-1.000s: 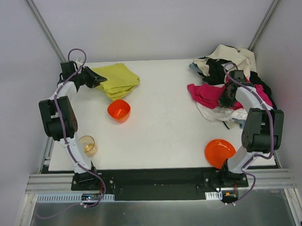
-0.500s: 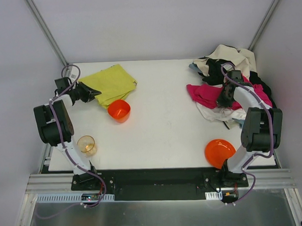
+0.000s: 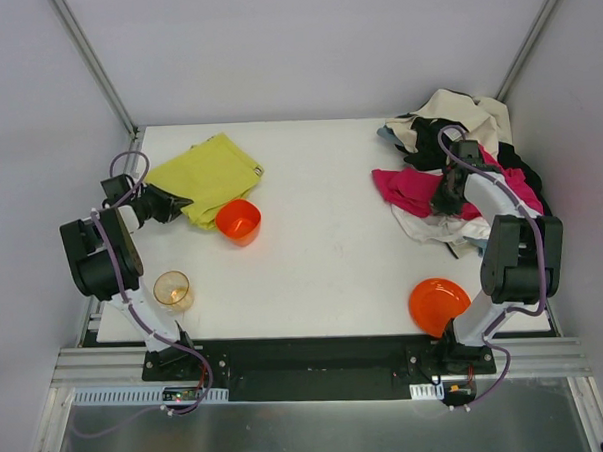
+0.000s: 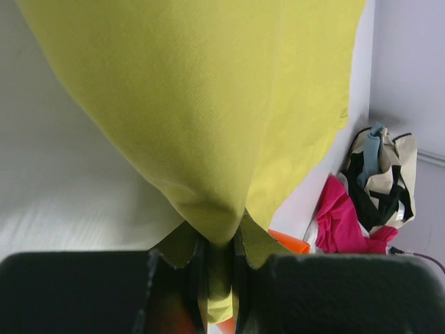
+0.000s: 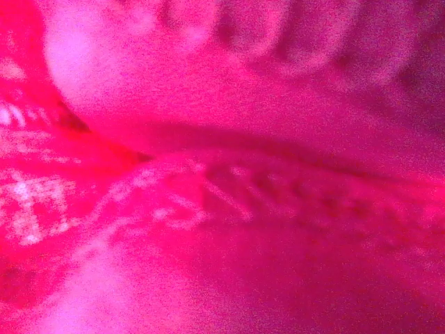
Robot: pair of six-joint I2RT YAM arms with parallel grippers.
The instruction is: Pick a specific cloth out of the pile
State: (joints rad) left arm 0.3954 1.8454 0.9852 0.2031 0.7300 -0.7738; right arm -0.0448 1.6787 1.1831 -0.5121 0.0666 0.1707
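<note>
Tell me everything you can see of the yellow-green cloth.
The yellow-green cloth is plain, soft, finely woven fabric without print. It lies loosely spread at the table's far left, well apart from the pile. Its near corner is bunched and pinched in the shut left gripper, fabric fanning out from the jaws. Its near edge runs beside the orange bowl; whether they touch is unclear.

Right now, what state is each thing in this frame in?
cloth, lying apart from the pile, one edge pinched
left gripper, shut on the cloth
right gripper, shut, pressed into the pile's magenta fabric
pile, jumbled heap
orange bowl, upright, empty
amber cup, upright
orange dish, upright, empty
</note>
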